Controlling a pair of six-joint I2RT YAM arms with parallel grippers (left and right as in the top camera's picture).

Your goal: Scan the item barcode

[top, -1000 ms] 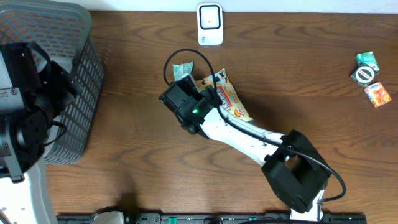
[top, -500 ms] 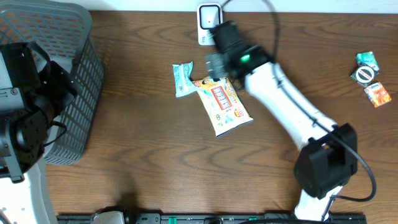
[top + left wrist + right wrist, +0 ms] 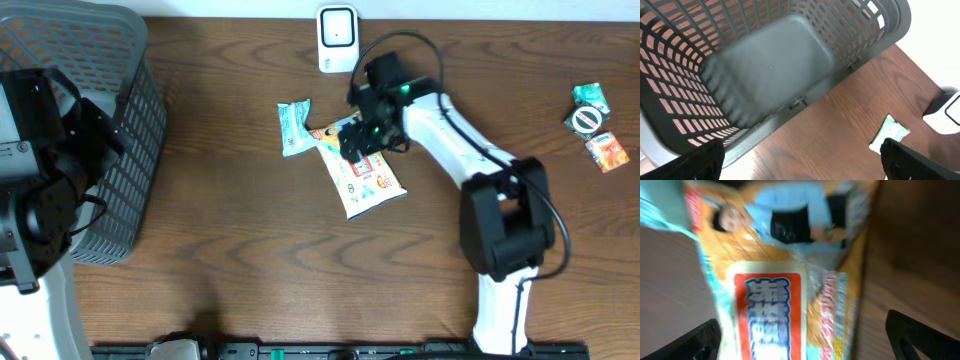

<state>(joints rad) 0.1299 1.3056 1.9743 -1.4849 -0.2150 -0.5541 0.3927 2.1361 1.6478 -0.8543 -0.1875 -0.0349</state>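
— While we're at it, what is the tabletop (image 3: 250, 260) like?
— Dark brown wood with a strong wavy grain, matt, filling nearly the whole overhead view. A pale strip runs along its far edge; of the room beyond I can tell nothing more.
— What stands on it?
— A grey mesh basket (image 3: 125, 130) at the left end, the white scanner (image 3: 338, 40) at the far edge near the middle, and three small items (image 3: 596, 122) clustered near the right end, well apart from the rest.
— And the thing to scan?
— The orange snack packet (image 3: 368, 180) lies flat near the middle, on the near side of the scanner. Its upper corner meets a teal packet (image 3: 293, 125) to its left; touching or overlapping, I can't tell.
— The right tool (image 3: 357, 135)?
— Over the packet's upper end, fingers spread wide, clamping nothing. Its own view is blurred, filled by the printed wrapper.
— The left tool (image 3: 807, 162)?
— Spread wide too, holding nothing, by the basket, its camera looking down into the grey mesh.
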